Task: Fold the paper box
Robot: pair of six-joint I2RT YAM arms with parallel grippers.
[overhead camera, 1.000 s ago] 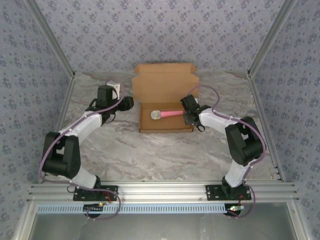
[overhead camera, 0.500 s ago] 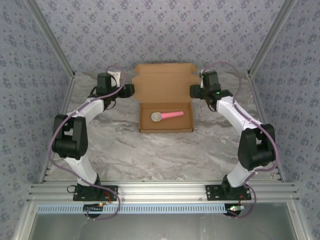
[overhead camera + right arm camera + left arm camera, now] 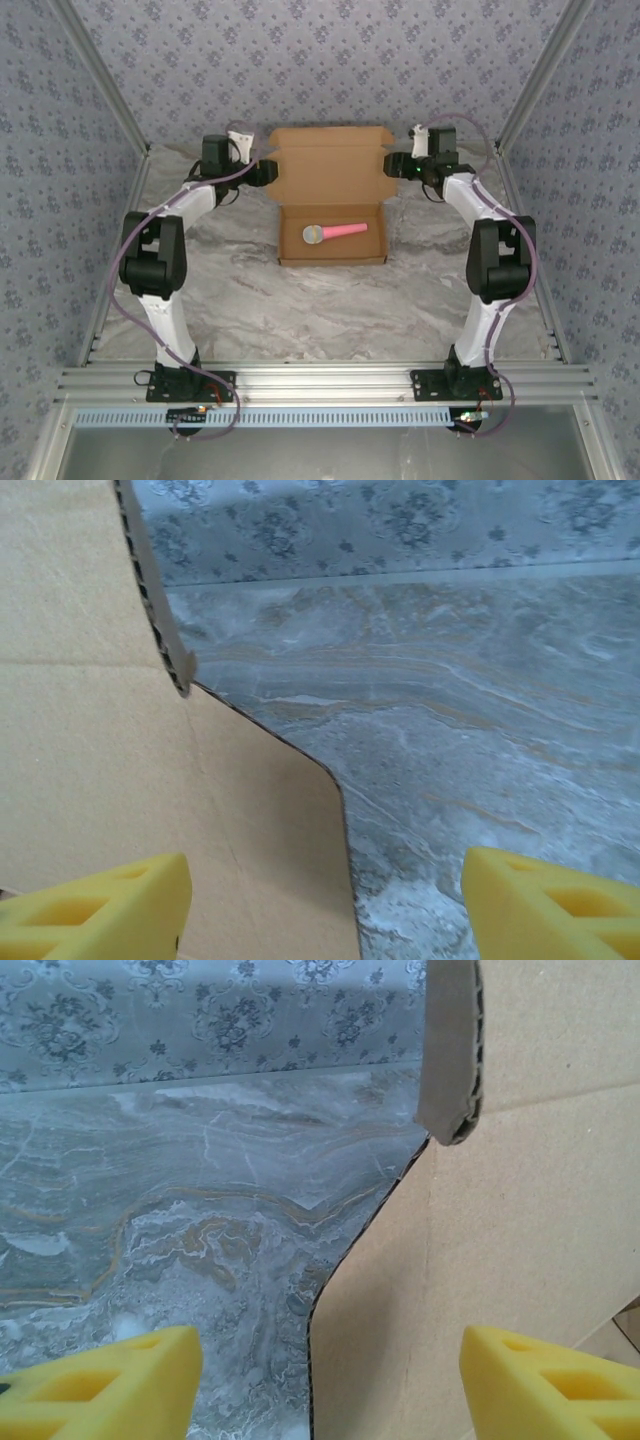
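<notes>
1. Cardboard paper box (image 3: 330,180), centred on desk (image 3: 250,290), lid open, pink stick (image 3: 335,231) in tray.
2. Gaping, empty — left claw (image 3: 262,172), right claw (image 3: 393,165); moved from tray sides to lid's edges — lid fold likely next.

A robotics lab cell — aluminium profile frame (image 3: 533,85), floral-print panels (image 3: 320,60) walling in a marble-patterned table (image 3: 320,310), and the left arm (image 3: 150,262) and right arm (image 3: 498,262) bolted to a rail (image 3: 320,381) at its near edge.

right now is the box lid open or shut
Open: the paper box lid is swung back behind the tray, leaving the pink stick inside uncovered.
</notes>
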